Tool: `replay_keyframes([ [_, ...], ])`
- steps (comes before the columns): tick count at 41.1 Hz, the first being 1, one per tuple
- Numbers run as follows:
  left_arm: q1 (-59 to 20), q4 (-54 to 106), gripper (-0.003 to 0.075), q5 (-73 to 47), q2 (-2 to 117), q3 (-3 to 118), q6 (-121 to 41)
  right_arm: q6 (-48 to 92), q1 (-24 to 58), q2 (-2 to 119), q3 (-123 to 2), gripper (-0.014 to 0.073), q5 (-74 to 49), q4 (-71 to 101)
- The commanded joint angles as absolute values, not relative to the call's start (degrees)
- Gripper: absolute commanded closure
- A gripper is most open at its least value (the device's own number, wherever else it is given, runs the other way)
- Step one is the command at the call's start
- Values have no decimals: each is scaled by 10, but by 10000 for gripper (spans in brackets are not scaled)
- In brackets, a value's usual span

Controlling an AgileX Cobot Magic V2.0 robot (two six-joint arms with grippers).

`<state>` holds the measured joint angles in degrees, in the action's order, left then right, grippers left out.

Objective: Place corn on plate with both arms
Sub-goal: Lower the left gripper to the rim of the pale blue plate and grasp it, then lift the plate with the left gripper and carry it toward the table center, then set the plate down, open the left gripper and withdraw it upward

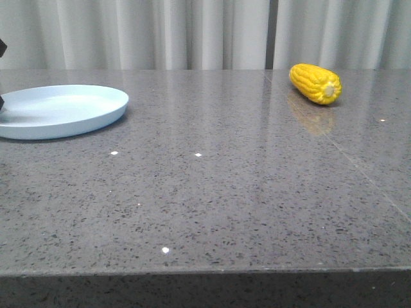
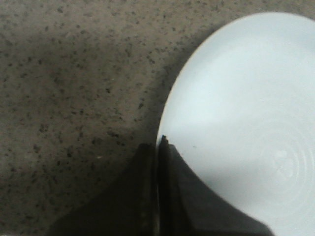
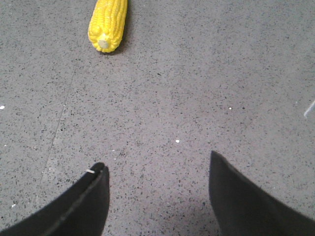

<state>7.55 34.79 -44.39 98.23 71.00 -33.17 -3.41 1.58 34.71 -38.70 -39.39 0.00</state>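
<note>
The yellow corn (image 1: pixel 314 83) lies on its side at the far right of the table, pale cut end toward me. It also shows in the right wrist view (image 3: pixel 107 24). My right gripper (image 3: pixel 155 167) is open and empty over bare table, well short of the corn. The pale blue-white plate (image 1: pixel 64 109) sits at the far left and holds nothing. In the left wrist view my left gripper (image 2: pixel 157 142) is shut, its two fingers pinching the rim of the plate (image 2: pixel 246 123). Only a dark sliver of that gripper (image 1: pixel 1 102) shows in the front view.
The grey speckled stone table (image 1: pixel 212 192) runs to a front edge near the bottom of the front view. White curtains (image 1: pixel 205 32) hang behind it. A seam line (image 1: pixel 359 167) crosses the table's right side.
</note>
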Motion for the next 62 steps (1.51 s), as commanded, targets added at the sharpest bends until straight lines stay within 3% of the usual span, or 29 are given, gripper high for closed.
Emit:
replay_keyframes([
  [1, 61, 371, 741, -482, 952, 758, -332, -28, 13, 351, -403, 125, -358, -10],
  [9, -11, 371, 741, -527, 952, 842, -323, -28, 13, 351, -403, 125, -358, -10],
  [25, -178, 370, 741, -423, 1022, 881, -202, -28, 13, 351, -403, 125, -358, -10],
  [41, -204, 350, 738, -395, 1062, 881, -178, -28, 13, 351, -403, 125, -358, -10],
  [44, -204, 347, 704, -401, 1062, 881, -178, -28, 13, 351, -403, 125, -358, -10],
  [53, -201, 344, 414, -412, 1050, 881, -178, -28, 13, 351, -403, 125, -358, -10],
  [62, -207, 265, 398, -425, 954, 881, -178, -28, 13, 351, -403, 125, -358, -10],
])
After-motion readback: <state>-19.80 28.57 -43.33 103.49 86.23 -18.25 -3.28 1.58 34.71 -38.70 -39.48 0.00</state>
